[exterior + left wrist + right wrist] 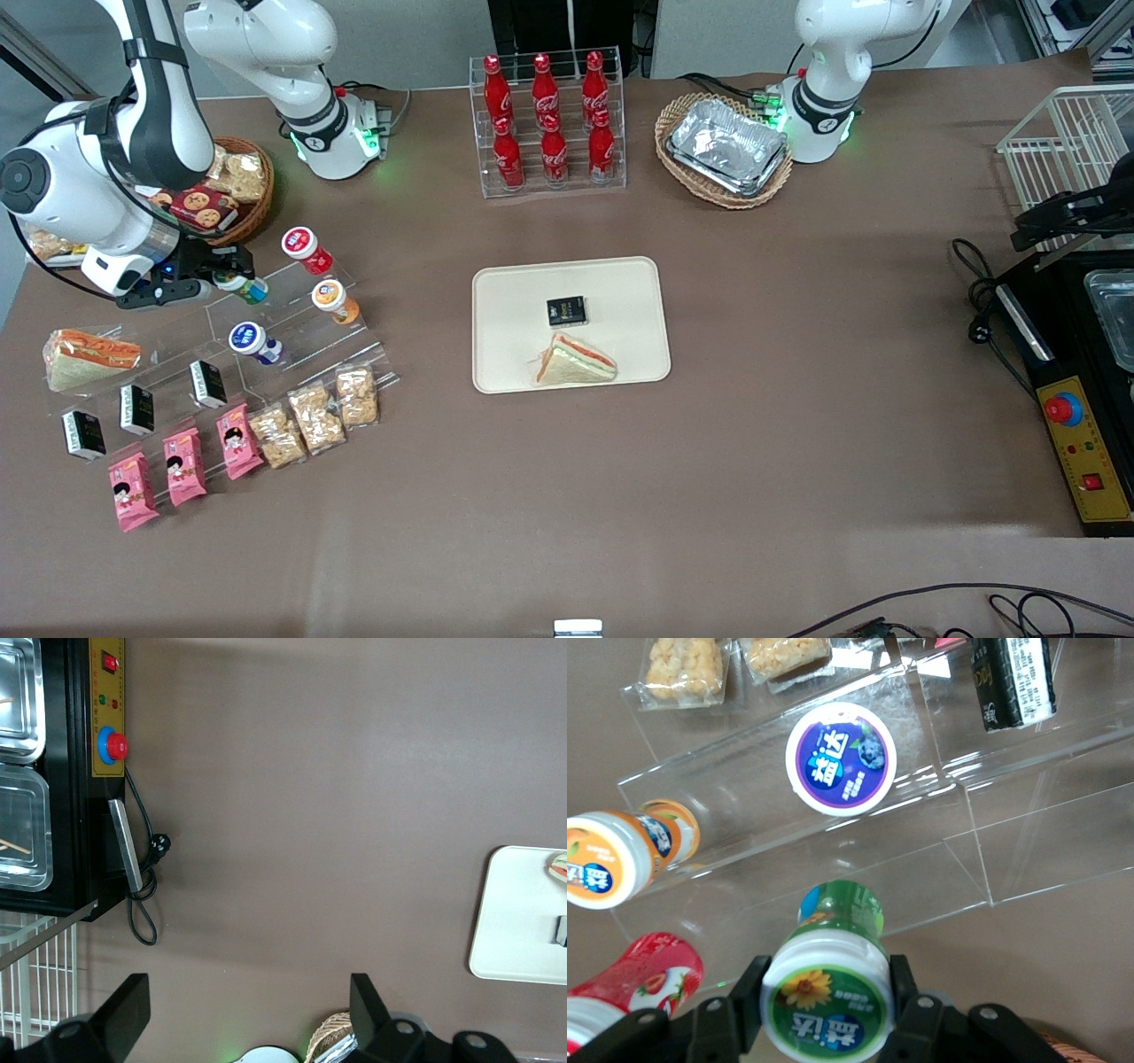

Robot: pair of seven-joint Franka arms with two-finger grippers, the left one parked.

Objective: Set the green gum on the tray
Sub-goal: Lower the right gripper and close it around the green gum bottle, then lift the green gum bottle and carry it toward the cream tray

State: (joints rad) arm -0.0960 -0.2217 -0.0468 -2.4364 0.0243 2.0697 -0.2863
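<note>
The green gum is a small bottle with a green-rimmed white lid and a yellow flower mark. My right gripper is shut on it, one finger against each side of the lid. In the front view the gripper holds the green gum over the clear acrylic stand, toward the working arm's end of the table. The cream-beige tray lies flat at the table's middle, well apart from the gripper, with a black packet and a wrapped sandwich on it.
On the stand are a red-lidded bottle, an orange-lidded bottle and a blue-lidded bottle, plus black packets, snack bags and pink packs. A cola bottle rack and a basket of foil trays stand farther from the camera.
</note>
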